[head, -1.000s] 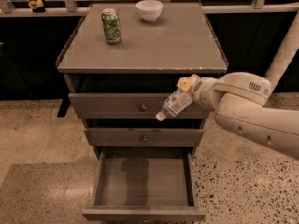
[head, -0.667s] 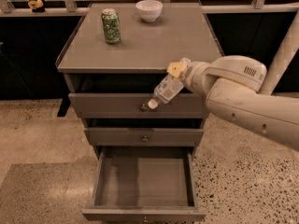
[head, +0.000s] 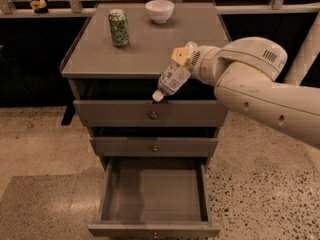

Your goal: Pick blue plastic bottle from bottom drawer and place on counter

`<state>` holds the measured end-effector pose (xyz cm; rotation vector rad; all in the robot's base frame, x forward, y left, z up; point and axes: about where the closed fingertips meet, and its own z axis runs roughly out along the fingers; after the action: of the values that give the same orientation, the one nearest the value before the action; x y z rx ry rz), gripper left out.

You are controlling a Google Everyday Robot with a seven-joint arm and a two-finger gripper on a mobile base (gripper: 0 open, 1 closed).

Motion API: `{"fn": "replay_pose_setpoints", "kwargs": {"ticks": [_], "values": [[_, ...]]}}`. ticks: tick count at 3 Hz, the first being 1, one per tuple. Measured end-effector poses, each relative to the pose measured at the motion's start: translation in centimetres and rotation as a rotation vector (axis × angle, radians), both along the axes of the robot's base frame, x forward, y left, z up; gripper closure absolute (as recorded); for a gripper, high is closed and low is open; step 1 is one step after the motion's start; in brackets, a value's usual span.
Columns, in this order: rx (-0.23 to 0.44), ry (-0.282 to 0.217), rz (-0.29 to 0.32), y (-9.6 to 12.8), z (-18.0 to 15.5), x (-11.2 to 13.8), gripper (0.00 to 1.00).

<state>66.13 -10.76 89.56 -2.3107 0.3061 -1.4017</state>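
1. The surface fills the upper middle, with a can at upper left.
2. Your claw, closed on the bottle, hangs at its front edge.
3. Raise the bottle clear of that edge, then set it down mid-surface.

Your tan-fingered gripper clasps the clear, pale-labelled blue plastic bottle at the grey counter's front edge. On that counter you see a green patterned can and a white bowl.
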Motion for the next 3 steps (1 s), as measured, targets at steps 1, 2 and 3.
{"fn": "replay_pose_setpoints", "kwargs": {"ticks": [1, 2, 3], "values": [[-0.021, 0.001, 0.002, 0.1, -0.3, 1.1, 1.0], [-0.027, -0.028, 0.02, 0.9, 0.4, 4.9, 1.0], [-0.016, -0.095, 0.02, 1.7, 3.6, 9.7, 1.0]]}}
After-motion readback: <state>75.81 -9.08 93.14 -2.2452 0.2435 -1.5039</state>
